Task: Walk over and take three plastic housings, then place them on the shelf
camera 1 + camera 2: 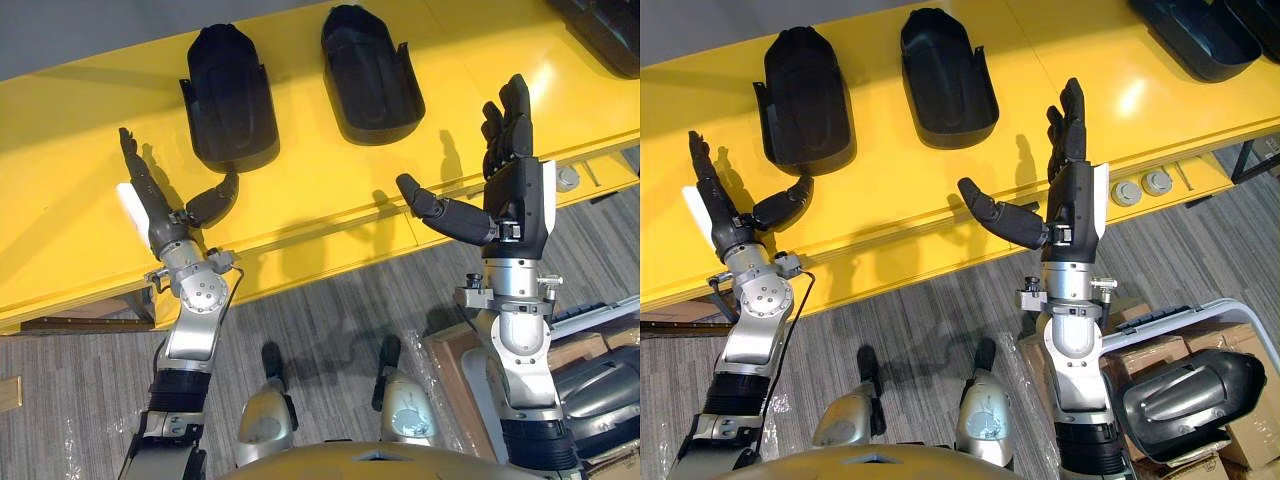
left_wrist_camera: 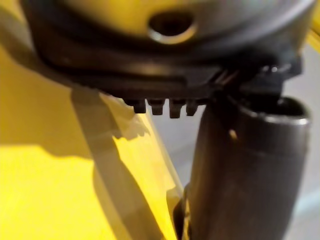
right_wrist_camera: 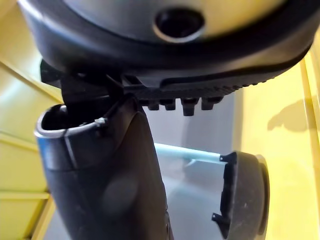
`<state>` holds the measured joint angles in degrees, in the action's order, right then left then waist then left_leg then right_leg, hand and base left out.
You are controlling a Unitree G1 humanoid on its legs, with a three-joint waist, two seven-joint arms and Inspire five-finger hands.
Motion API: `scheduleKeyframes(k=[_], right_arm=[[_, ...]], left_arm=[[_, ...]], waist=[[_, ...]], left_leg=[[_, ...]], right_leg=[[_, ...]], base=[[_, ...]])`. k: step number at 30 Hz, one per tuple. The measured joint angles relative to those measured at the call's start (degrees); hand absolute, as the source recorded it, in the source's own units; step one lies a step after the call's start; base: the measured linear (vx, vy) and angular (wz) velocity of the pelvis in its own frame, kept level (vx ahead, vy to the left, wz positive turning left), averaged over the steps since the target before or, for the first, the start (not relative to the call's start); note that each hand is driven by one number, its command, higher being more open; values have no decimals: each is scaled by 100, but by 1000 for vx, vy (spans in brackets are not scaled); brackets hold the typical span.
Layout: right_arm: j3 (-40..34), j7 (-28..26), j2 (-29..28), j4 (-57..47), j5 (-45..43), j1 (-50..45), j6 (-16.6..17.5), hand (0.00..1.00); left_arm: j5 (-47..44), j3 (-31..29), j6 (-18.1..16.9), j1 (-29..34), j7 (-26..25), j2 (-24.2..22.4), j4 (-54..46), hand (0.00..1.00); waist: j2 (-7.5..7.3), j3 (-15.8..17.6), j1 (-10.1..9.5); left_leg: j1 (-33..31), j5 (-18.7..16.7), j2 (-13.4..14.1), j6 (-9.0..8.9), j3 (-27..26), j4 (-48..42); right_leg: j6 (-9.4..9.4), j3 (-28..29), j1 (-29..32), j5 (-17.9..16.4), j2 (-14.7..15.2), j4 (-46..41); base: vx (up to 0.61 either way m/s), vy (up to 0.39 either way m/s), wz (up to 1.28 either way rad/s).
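Note:
Two black plastic housings lie on the yellow table (image 1: 80,200), the left housing (image 1: 230,95) and the right housing (image 1: 370,75) side by side near its far side. My left hand (image 1: 160,215) hovers over the table's front part, just short of the left housing, fingers straight and thumb spread. Over the front edge, nearer than the right housing and to its right, my right hand (image 1: 510,170) is raised, open as well, thumb pointing left. Neither hand holds anything. The right wrist view catches one housing (image 3: 245,195) past the thumb (image 3: 110,185).
More dark housings (image 1: 1200,35) sit at the table's far right corner. Two round silver fittings (image 1: 1140,188) lie on the front ledge. A cardboard box with a glossy dark housing (image 1: 1185,400) stands on the grey floor at my right.

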<state>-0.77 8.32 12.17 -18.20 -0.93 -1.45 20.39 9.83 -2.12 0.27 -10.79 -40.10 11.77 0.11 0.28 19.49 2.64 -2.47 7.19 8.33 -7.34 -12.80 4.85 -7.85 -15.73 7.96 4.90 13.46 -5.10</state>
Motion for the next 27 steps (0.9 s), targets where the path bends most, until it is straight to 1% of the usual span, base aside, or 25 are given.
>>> scheduleKeyframes(k=[3, 14, 16, 18, 19, 20, 21, 22, 23, 24, 25, 27], right_arm=[[2, -52, -119, 0, 2, -2, 0, 100], [12, -63, -121, -1, 6, -165, 0, 100], [38, -58, -170, -8, 7, -280, 0, 100], [53, -49, -381, -130, 4, -524, 2, 100], [55, -47, -429, -172, 3, -586, 2, 100], [69, -33, -509, -278, 6, -699, 2, 100], [84, -25, -543, -304, 7, -726, 9, 100], [118, -6, -584, -311, 8, -754, 18, 100], [140, 5, -585, -311, 8, -777, 21, 100], [153, 61, -614, -311, -2, -850, 25, 100], [161, 93, -625, -308, -34, -882, 25, 100], [250, 241, -675, -271, -279, -898, 25, 100]], left_arm=[[-11, -27, -10, -60, -92, 0, 89, 100], [-44, -124, -27, -50, -68, -3, 151, 100], [-140, -159, -45, 132, 28, -70, -58, 100], [-376, -199, -147, 737, 154, -381, -770, 100], [-417, -192, -195, 907, 198, -465, -934, 100], [-559, -185, -284, 1262, 329, -626, -1272, 100], [-608, -182, -302, 1427, 364, -686, -1429, 100], [-796, -178, -436, 1762, 502, -808, -1696, 100], [-832, -172, -501, 1874, 574, -846, -1772, 100], [-1005, -125, -661, 2105, 767, -901, -1962, 100], [-1035, -95, -724, 2172, 836, -916, -2022, 100], [-1297, -49, -998, 2362, 1076, -978, -2193, 100]], waist=[[0, 2, 19], [0, 4, 33], [0, 4, 34], [2, 3, 40], [7, 0, 40], [16, -5, 33], [18, -12, 35], [31, -30, 12], [48, -64, 1], [93, -166, -78], [116, -216, -100], [163, -348, -114]], left_leg=[[13, -8, 16, -10, -18, -1], [111, -38, 23, -25, -72, -1], [178, -66, 24, -24, -73, -1], [307, -121, 25, -31, -82, -1], [335, -136, 25, -27, -81, -1], [402, -164, 26, -31, -82, 0], [432, -178, 29, -31, -82, 0], [517, -219, 32, -43, -84, 1], [535, -231, 33, -48, -82, 1], [568, -249, 32, -49, -81, 1], [582, -258, 32, -49, -73, 2], [613, -270, 28, -50, -9, 1]], right_leg=[[3, 18, 0, 2, -19, 1], [1, 69, -53, 1, -34, 9], [0, 67, -126, 0, -38, 26], [-12, 63, -272, -11, -45, 71], [-14, 56, -318, -13, -47, 94], [-20, 41, -413, -16, -53, 152], [-25, 33, -456, -19, -57, 176], [-42, 17, -590, -17, -68, 247], [-50, 1, -627, -23, -68, 263], [-70, -35, -707, -10, -70, 346], [-72, -59, -734, -9, -70, 366], [-87, -155, -855, 5, -69, 444]], base=[[9, -5, -3], [1, -2, -3], [0, 0, 0], [53, -2, -3], [56, 0, -1], [48, -1, 1], [40, -2, 0], [32, -2, 2], [39, -1, 5], [36, 0, 8], [62, -2, 14], [48, -2, 16]])
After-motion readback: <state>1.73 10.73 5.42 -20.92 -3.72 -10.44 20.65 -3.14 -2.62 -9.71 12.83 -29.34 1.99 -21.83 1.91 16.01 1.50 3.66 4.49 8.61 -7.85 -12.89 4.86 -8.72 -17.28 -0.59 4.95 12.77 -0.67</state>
